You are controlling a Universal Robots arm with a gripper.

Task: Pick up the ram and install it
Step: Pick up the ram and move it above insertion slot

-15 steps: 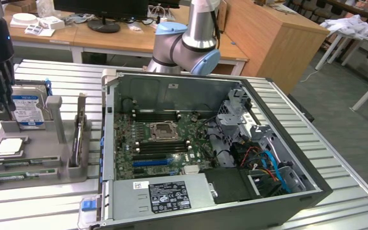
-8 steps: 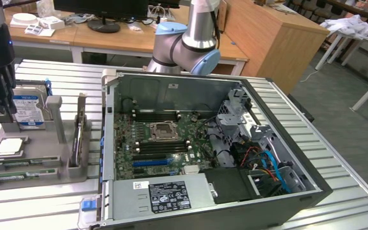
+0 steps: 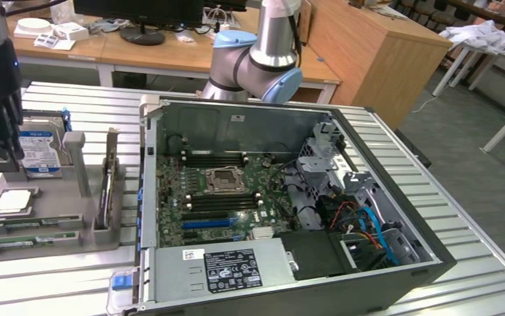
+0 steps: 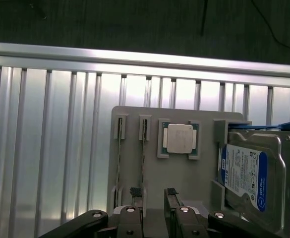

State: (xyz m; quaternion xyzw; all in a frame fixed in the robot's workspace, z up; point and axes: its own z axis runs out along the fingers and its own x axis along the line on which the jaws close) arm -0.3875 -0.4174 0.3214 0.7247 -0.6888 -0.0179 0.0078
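Note:
Two green ram sticks stand on edge in slots of a grey holder tray [image 4: 184,173]: one ram stick [image 4: 144,158] beside the CPU chip and another ram stick [image 4: 120,161] further out. In the exterior view the ram sticks [image 3: 24,225] lie along the near end of that tray [image 3: 59,220]. My gripper [image 4: 153,193] hangs above the tray, open, with nothing between its fingers [image 4: 135,192]. The nearer stick runs under the gap, close to one finger. In the exterior view the gripper [image 3: 8,161] is at the far left, over the tray.
On the tray also sit a silver CPU chip [image 4: 179,138] and a hard drive [image 4: 249,173] with a blue label. An open computer case [image 3: 393,263] fills the middle, its motherboard showing black memory slots [image 3: 217,159] around the CPU socket [image 3: 224,179]. The arm's base [image 3: 254,62] stands behind the case.

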